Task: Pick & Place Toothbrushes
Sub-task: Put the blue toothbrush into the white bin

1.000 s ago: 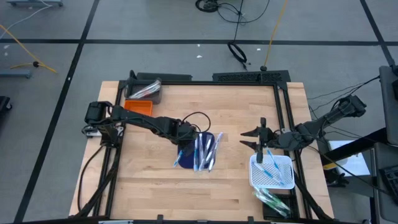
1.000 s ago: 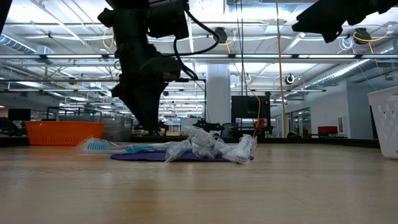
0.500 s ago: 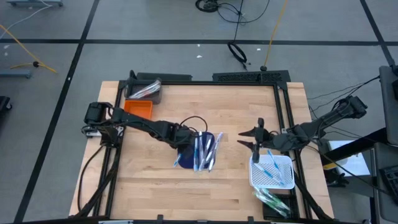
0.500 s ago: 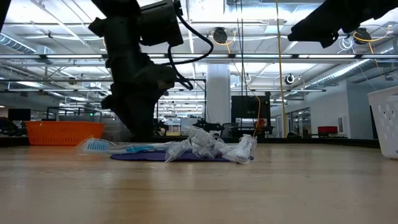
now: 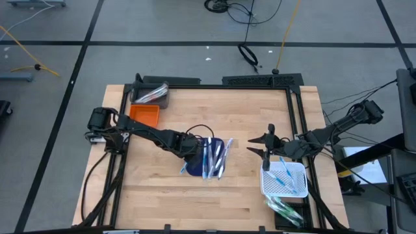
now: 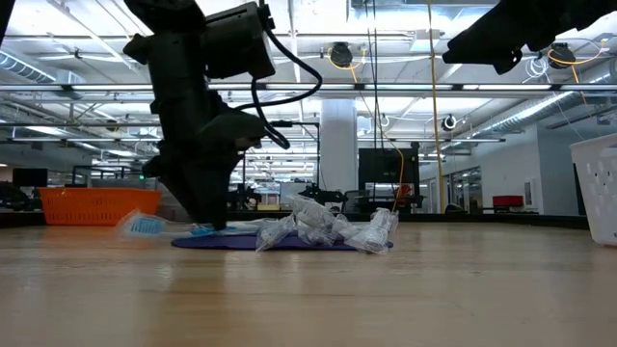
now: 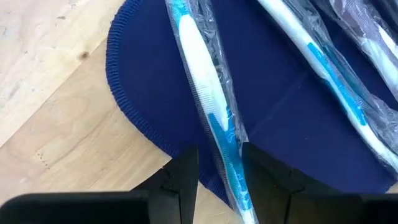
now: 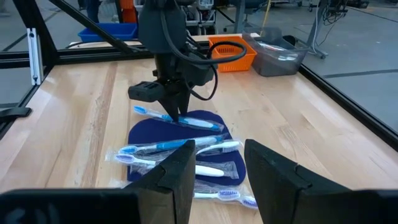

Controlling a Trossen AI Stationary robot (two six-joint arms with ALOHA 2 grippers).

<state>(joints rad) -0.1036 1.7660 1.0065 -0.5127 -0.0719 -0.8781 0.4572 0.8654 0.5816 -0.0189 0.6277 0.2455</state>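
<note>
Several wrapped toothbrushes (image 5: 211, 158) lie bunched on the dark blue mat (image 5: 195, 168) near the middle of the wooden table (image 5: 162, 195), and more already rest in the white basket (image 5: 284, 180) at the right edge. Of the two arms, the left is by far the nearer to the pile: the left gripper (image 5: 193, 153) is down at the mat's left side, while the right gripper (image 5: 268, 144) hovers well apart, just beside the basket, with its fingers partly open and nothing between them.

In the left wrist view, one blue-and-white toothbrush (image 7: 208, 106) in clear wrap runs straight away from the gripper, its long axis in line with the reach, and its near end passes through the gap between the two dark fingers (image 7: 185, 180). They are parted only a little wider than the wrapped handle; whether they touch it, I cannot tell. Closing here should catch it.
</note>
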